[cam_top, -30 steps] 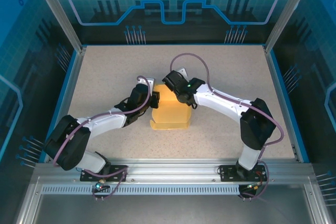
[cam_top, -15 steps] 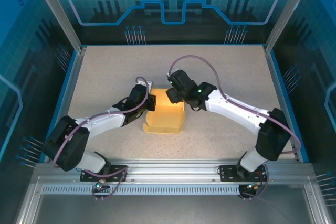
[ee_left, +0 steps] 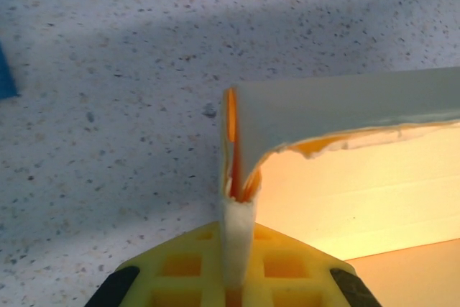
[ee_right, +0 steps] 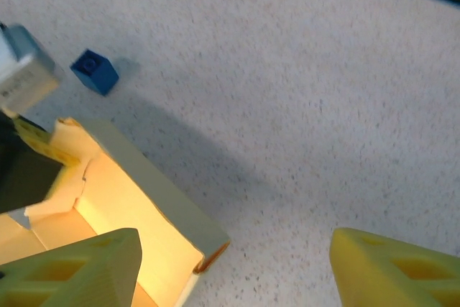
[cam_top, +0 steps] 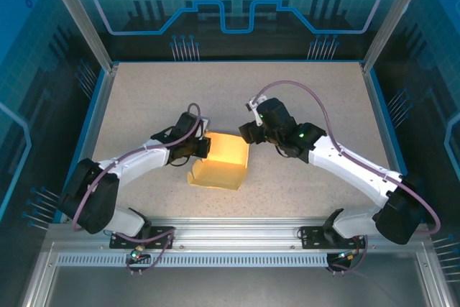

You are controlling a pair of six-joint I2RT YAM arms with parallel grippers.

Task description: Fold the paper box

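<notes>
The paper box [cam_top: 219, 163] lies open on the table centre, a pale yellow tray with raised walls and a flap toward the near left. My left gripper [cam_top: 204, 146] is shut on the box's left wall; in the left wrist view its yellow fingers [ee_left: 187, 271] pinch the cardboard edge [ee_left: 237, 213], and the box's inside [ee_left: 359, 185] spreads to the right. My right gripper [cam_top: 249, 133] hangs just off the box's far right corner, open. In the right wrist view its fingertips [ee_right: 79, 267] stand wide apart, the box's corner [ee_right: 183, 224] below them, nothing between them.
A tiny dark blue cube [ee_right: 95, 71] sits on the speckled table just beyond the box's far left corner. Bare table [cam_top: 316, 98] stretches behind and to the right. Blue rails [cam_top: 381, 127] edge the table.
My right gripper has let go of the box, opened, and risen. The box has dropped open and slid a little toward the near left. The left grip has held.
</notes>
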